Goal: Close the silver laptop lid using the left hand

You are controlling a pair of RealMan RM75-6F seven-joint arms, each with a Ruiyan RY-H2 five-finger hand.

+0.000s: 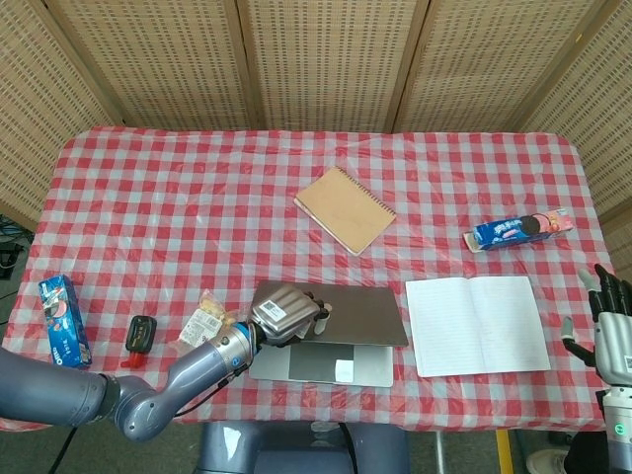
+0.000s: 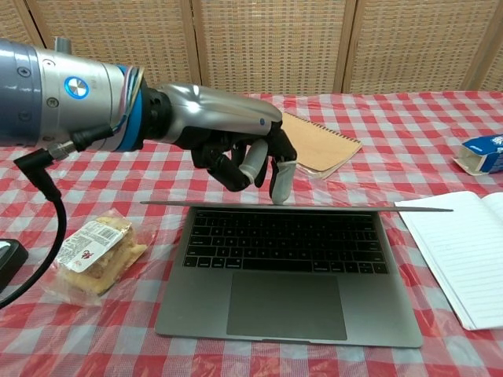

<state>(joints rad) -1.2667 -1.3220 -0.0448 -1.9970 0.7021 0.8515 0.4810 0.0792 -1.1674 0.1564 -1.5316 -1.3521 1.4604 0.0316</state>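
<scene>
The silver laptop (image 1: 336, 331) sits near the table's front edge with its lid (image 2: 299, 206) tipped about halfway forward, slanting up over the keyboard (image 2: 283, 243). My left hand (image 2: 236, 145) lies on top of the lid, its fingers (image 2: 281, 179) pressing down on the lid's back; it grips nothing. In the head view the same left hand (image 1: 286, 311) covers the lid's left part. My right hand (image 1: 610, 326) hangs off the table's right edge, fingers spread and empty.
An open white notebook (image 1: 476, 324) lies right of the laptop. A brown spiral notebook (image 1: 345, 209) lies behind it. A snack packet (image 2: 90, 245) and a small black object (image 1: 141, 332) sit to the left, a blue box (image 1: 61, 316) at the far left, a cookie pack (image 1: 518, 229) at the right.
</scene>
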